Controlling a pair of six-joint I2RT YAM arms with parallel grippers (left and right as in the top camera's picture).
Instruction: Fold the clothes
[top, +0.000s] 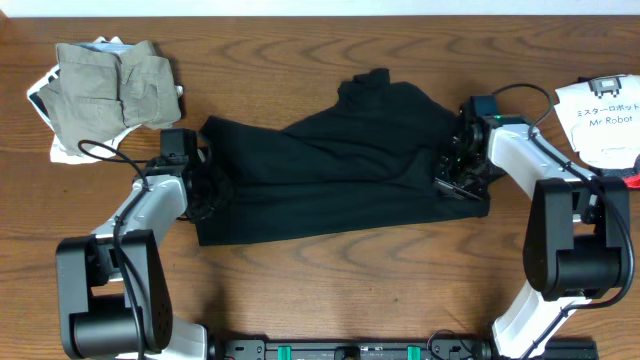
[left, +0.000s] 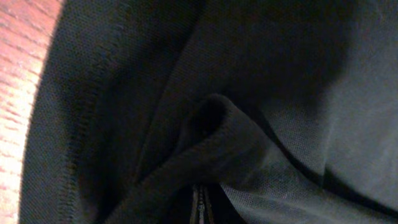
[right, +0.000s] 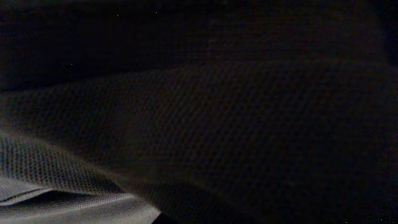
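The black shirt (top: 340, 170) lies rumpled across the table (top: 330, 290), limp and light. The left gripper (top: 205, 183) pinches one edge; the right gripper (top: 455, 172), closed, seemingly pinches the other. Hems give surest hold.

Robot lab: wooden table (top: 330, 285), mounted arms (top: 150, 205)

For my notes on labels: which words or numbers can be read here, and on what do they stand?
"ミスターロボット": on the white printed item at the right edge.
"Mr Robot": on the same item, one line below.
Small tag at its top: too small to read.
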